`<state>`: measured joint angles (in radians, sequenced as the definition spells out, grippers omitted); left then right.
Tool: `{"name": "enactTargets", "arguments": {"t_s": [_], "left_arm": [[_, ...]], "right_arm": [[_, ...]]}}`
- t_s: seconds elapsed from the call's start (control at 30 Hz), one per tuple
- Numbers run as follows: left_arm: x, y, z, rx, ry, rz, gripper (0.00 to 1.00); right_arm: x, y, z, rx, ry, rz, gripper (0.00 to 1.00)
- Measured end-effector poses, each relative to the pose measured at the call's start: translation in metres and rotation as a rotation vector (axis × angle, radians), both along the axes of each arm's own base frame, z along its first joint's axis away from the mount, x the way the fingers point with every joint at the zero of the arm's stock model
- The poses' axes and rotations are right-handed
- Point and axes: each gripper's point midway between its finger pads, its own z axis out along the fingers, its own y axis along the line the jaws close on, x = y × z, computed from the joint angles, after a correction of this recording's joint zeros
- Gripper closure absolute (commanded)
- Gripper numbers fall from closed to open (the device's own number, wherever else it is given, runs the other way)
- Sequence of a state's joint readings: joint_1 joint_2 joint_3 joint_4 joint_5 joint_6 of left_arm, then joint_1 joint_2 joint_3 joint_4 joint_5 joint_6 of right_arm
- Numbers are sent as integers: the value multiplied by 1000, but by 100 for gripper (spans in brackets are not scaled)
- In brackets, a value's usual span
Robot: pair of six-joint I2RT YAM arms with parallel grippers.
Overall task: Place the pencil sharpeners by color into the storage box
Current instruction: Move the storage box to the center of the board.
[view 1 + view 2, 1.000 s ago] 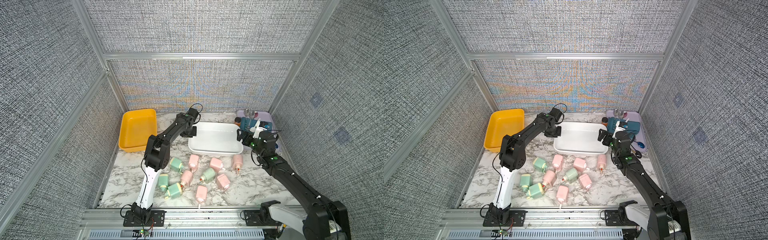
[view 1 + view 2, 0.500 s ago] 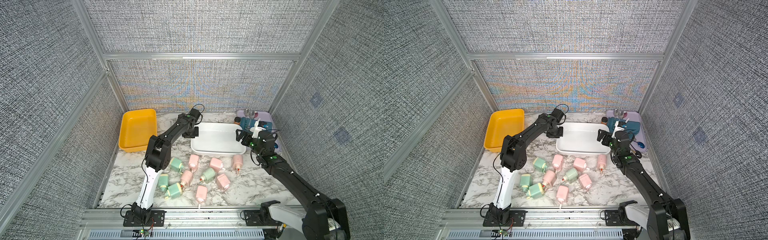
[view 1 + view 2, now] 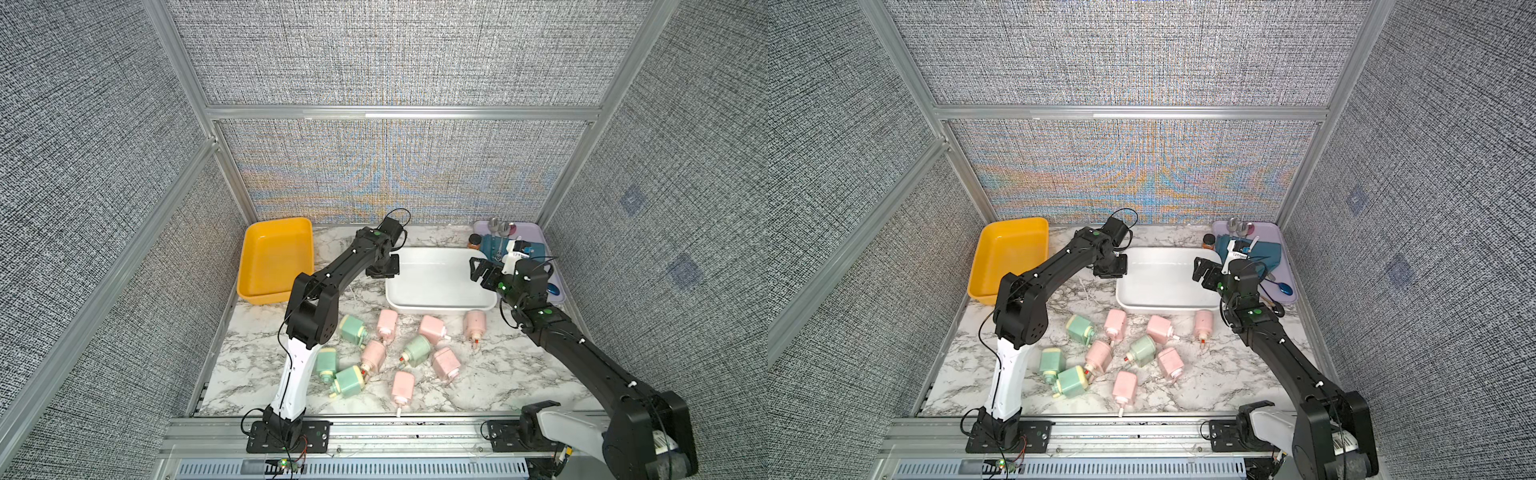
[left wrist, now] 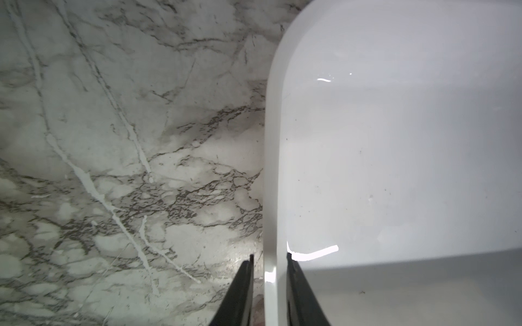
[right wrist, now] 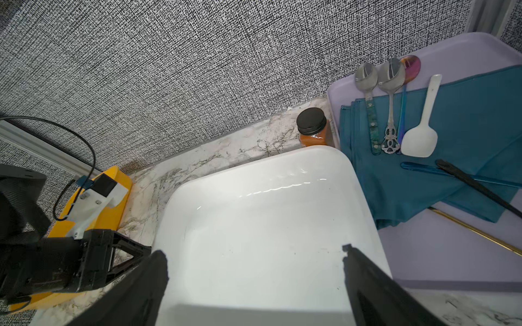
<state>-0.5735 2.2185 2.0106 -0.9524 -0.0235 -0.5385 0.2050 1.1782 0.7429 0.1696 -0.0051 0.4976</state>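
Count ten pencil sharpeners (image 3: 417, 350) loose on the marble tabletop (image 3: 498, 374), all clustered just in front of the white box (image 3: 432, 278): six pink sharpeners (image 3: 432, 329), four mint green sharpeners (image 3: 352, 328). Note two green ones close together at the cluster's left edge, beside the left arm's white link. Find the rightmost pink sharpener (image 3: 475, 325) just beside the box's front wall, near the right arm. See the left gripper (image 4: 269, 259) at the white box's left rim, jaws narrowly parted and astride the rim: one finger (image 4: 240, 296) outside over marble with a sliver of gap showing, the other inside; not clamped. See the right gripper (image 5: 254, 251) spread wide above the box's right end, holding nothing. Locate the yellow box (image 3: 274, 257) at far left, well apart from the sharpeners. Log a lavender tray (image 5: 452, 254) at far right carrying a teal cloth (image 5: 466, 127) and spoons (image 5: 365, 76), with a black-lidded jar (image 5: 312, 124) just behind the white box's far right corner.
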Motion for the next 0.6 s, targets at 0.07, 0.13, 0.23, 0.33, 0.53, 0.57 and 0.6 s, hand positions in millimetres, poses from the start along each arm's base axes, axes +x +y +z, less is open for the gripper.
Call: {"name": "enactTargets", "arguments": {"t_s": [0.07, 0.13, 0.23, 0.33, 0.53, 0.57, 0.6], "left_arm": [[0, 4, 7, 8, -17, 6, 62], [-1, 8, 13, 20, -28, 5, 57], [-5, 18, 22, 42, -47, 9, 44], [-9, 40, 34, 76, -77, 18, 24], [-17, 107, 52, 182, -140, 66, 1], [-17, 120, 52, 207, -145, 82, 1], [-18, 136, 51, 237, -146, 96, 1]], "right_arm": [[0, 0, -1, 0, 3, 1, 1], [1, 1, -2, 0, 6, 3, 1], [1, 2, -4, 2, 11, 11, 1], [1, 5, -3, 8, 8, 25, 1], [-1, 19, 7, 39, -51, 104, 1], [-1, 22, 8, 45, -61, 123, 1], [-2, 27, 11, 51, -74, 149, 1]]}}
